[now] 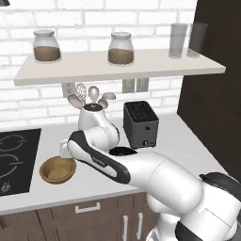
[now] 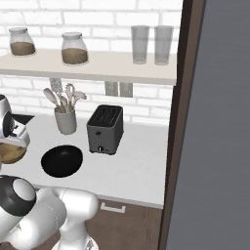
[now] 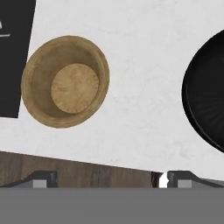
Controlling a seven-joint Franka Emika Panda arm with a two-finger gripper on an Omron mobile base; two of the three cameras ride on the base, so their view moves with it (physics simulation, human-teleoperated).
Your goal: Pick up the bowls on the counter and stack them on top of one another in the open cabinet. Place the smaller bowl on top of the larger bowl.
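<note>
Tan bowl [image 1: 57, 170] sits on the counter [image 1: 179, 141], just beside the cooktop [image 1: 16, 157] on its toaster side, near the counter's front edge. Black bowl [image 2: 61, 160] sits on the counter between the tan bowl and the toaster [image 2: 104, 129], in front of the utensil crock [image 2: 66, 120]. The two bowls are apart, not touching, both upright.

Left base view: arm crosses the middle and covers most of the black bowl, only a sliver of rim [image 1: 123, 151] shows beside the toaster [image 1: 140, 124]. Tan bowl is in full sight there. Shelf [image 1: 141, 70] above carries two jars [image 1: 46, 46] and two glasses [image 1: 178, 40], no bowl on it.

Right base view: black bowl is fully clear, the tan bowl [image 2: 10, 153] is cut at the left edge and partly under the robot's hand. Same shelf [image 2: 107, 68], jars [image 2: 74, 48] and glasses [image 2: 139, 44] seen from the other side.

Hand view: looks straight down, tan bowl [image 3: 64, 81] whole with its lighter inner base, black bowl [image 3: 205, 98] cut by the right edge, cooktop corner [image 3: 13, 52] at left, dark cabinet front [image 3: 78, 171] below the counter [image 3: 144, 57] edge. Gripper [image 3: 105, 178] fingertips [image 3: 43, 178] stand wide apart at the bottom, spread, holding nothing, close by the tan bowl, farther from the black one.
</note>
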